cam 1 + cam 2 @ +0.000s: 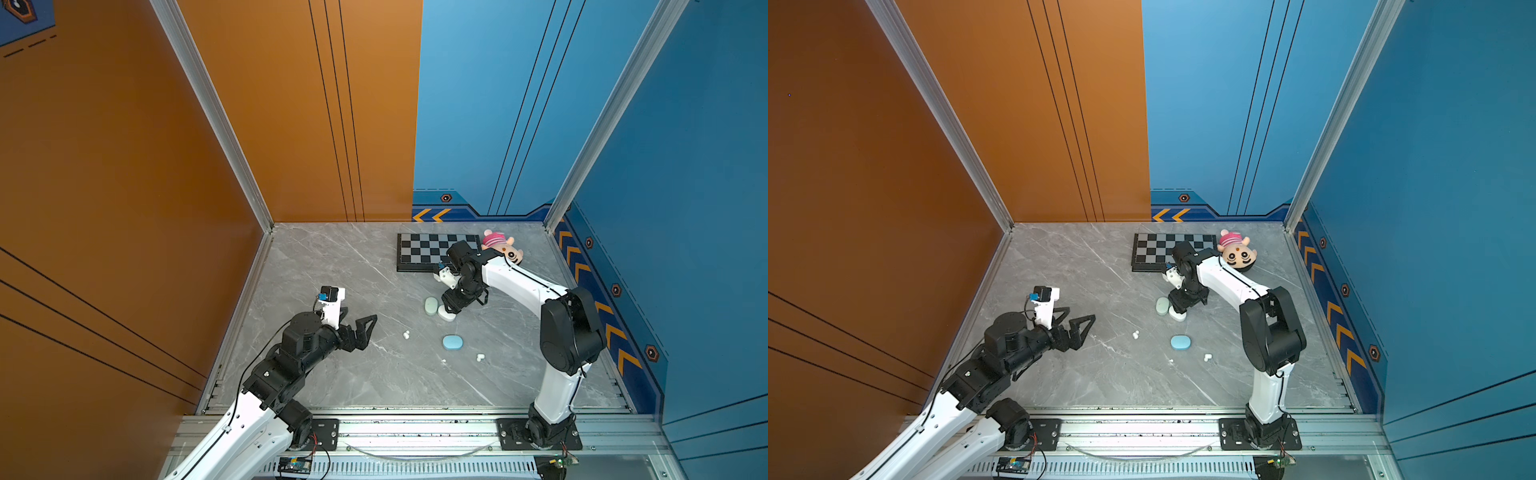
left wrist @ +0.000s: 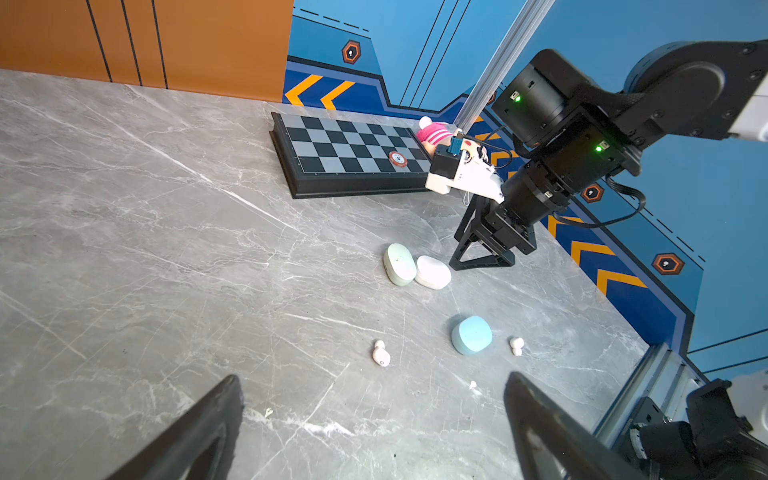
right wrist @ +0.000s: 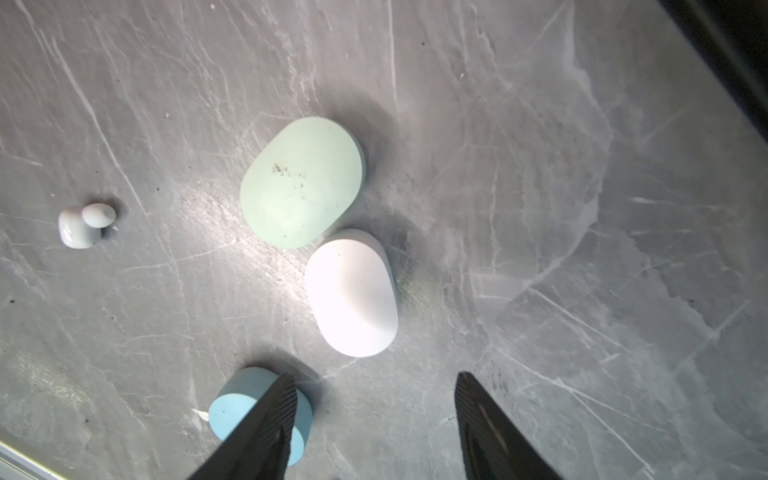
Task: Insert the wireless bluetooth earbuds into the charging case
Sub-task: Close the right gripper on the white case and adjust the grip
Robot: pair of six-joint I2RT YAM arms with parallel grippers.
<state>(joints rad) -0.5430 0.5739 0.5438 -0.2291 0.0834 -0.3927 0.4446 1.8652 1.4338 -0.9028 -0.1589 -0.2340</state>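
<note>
Right wrist view showed your right gripper (image 3: 374, 376) empty, jaws apart, with the white case (image 3: 351, 293) just ahead, its long axis pointing away from the fingers. One earbud (image 1: 406, 333) lay nearer your left gripper (image 1: 359, 316), which was spread wide and empty. The other earbud (image 1: 480, 356) sat near the blue case (image 1: 453, 342).

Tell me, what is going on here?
On a grey marble table lie a pale green oval plastic case, a white oval case and a blue oval case, all closed. The right claw, open and empty, hangs close by the white oval case. The left claw hovers wide open. Two small white earbuds lie loose on the table.
</note>
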